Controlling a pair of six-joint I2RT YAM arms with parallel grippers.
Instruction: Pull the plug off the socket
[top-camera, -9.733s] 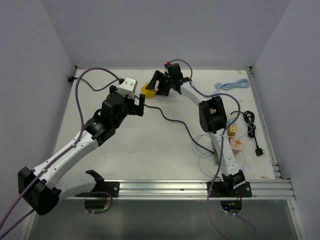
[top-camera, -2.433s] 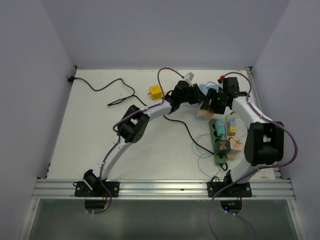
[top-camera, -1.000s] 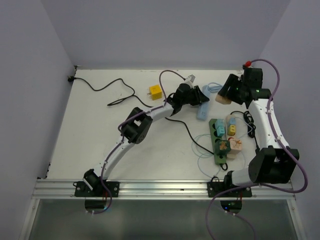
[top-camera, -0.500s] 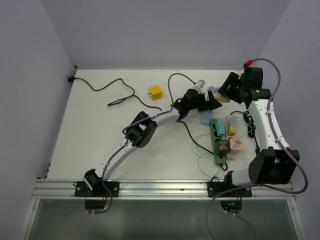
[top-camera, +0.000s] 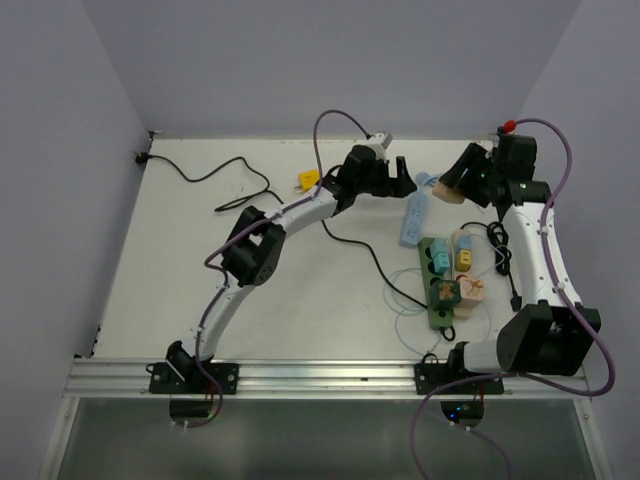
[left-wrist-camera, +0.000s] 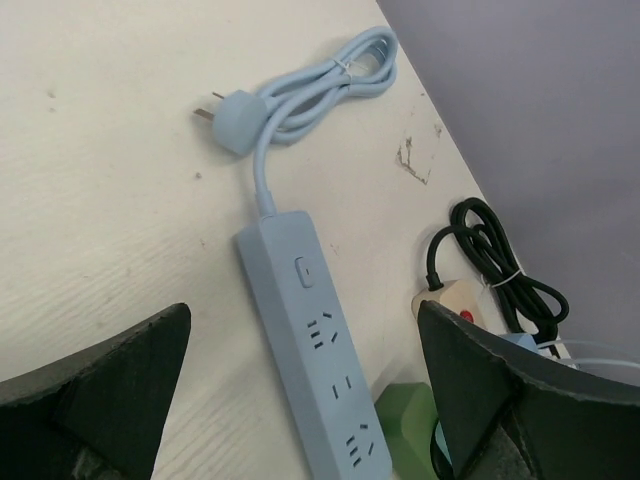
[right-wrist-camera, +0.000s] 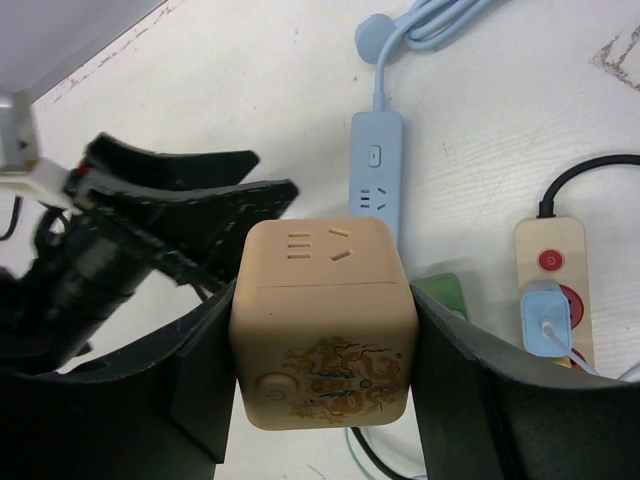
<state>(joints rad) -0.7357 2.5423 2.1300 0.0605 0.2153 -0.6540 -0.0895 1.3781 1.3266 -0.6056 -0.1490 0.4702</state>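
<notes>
Worktop (top-camera: 250, 290): white, scuffed, with lavender walls on three sides.
Socket (top-camera: 436, 312): light blue strip lying flat on the worktop.
Plug (right-wrist-camera: 322, 320): tan cube, held in the air beside the socket's far end.
Right jaws: clamped on the plug's sides.
Left jaws: spread wide and empty, beside the socket's far end, to its left.
Green strip: just beside the socket's near end.

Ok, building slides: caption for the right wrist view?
Right pincer grips a tan cube plug; a light blue strip lies beyond.

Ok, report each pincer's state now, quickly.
Left pincer: open, holding nothing.
Right pincer: closed on the tan plug cube.
</notes>
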